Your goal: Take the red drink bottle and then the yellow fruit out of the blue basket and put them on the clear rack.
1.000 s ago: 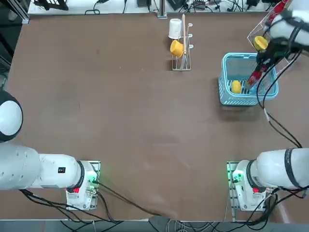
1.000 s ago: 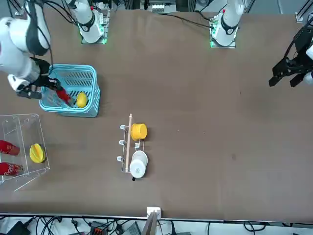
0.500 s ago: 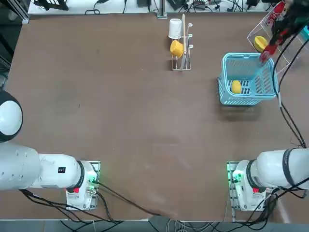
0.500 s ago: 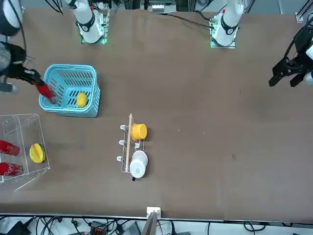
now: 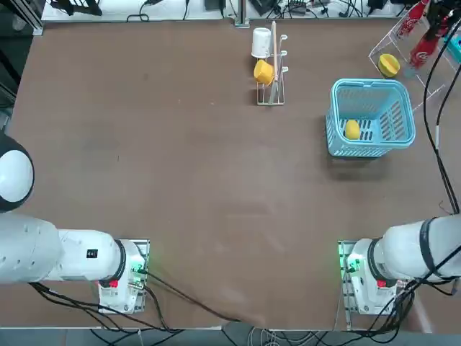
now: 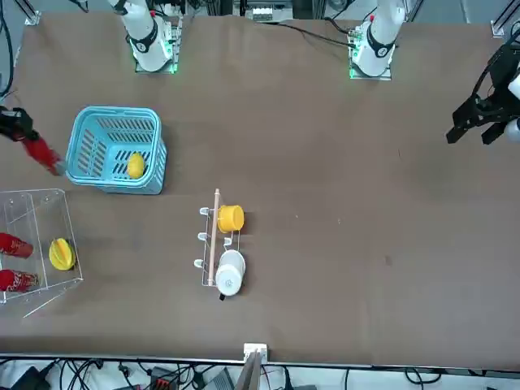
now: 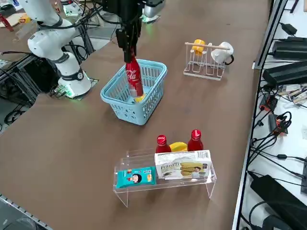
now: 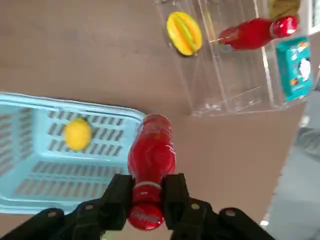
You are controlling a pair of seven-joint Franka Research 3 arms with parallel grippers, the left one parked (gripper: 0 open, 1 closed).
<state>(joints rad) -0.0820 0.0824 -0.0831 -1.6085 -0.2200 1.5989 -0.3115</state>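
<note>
right tool (image 8: 146, 200) is clamped on the red drink bottle (image 8: 150, 160), holding it in the air between the blue basket (image 5: 371, 148) and the clear rack (image 7: 165, 184). yellow fruit (image 5: 351, 129) lies inside the basket on its slotted floor. on the rack sit two more red bottles (image 7: 195, 143), a larger yellow fruit and two snack packs, all on the brown desk (image 5: 180, 166).

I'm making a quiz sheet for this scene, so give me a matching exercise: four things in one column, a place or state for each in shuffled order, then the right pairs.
1. red drink bottle
2. yellow fruit
3. yellow cup
4. teal snack packet

A. on the thin-post stand
B. lying in the blue basket
C. on the clear rack
D. held in the right gripper, jaws shut on it, in the air

Pairs: 1-D, 2-B, 3-A, 4-C
</note>
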